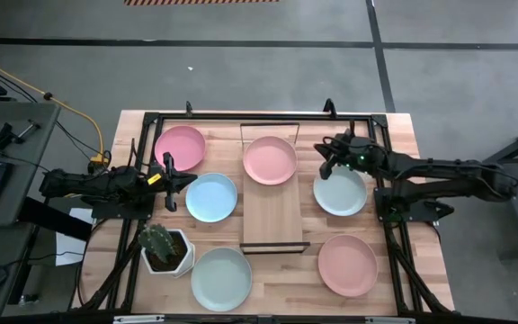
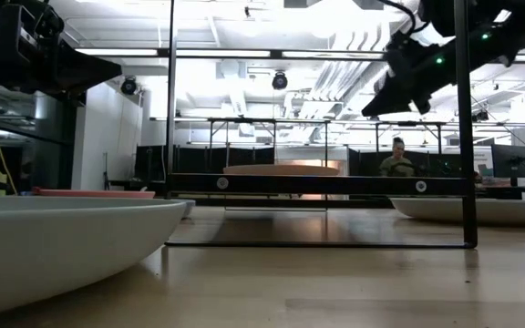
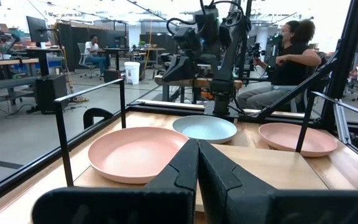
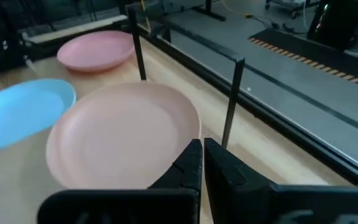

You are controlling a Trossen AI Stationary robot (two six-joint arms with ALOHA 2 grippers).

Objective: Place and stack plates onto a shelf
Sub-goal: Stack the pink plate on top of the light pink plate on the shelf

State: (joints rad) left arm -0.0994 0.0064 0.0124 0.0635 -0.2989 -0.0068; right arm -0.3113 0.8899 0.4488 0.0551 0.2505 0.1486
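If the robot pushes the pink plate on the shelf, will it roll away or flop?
Probably neither. The pink plate lies flat on the shelf, round but shallow, so it would likely slide, not roll. Its rim holds an even shape in the right wrist view, so it looks stiff. The matte surface may be a little less slippery.

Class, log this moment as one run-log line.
shelf: one pink plate | left claw: shut, empty | right claw: shut, empty
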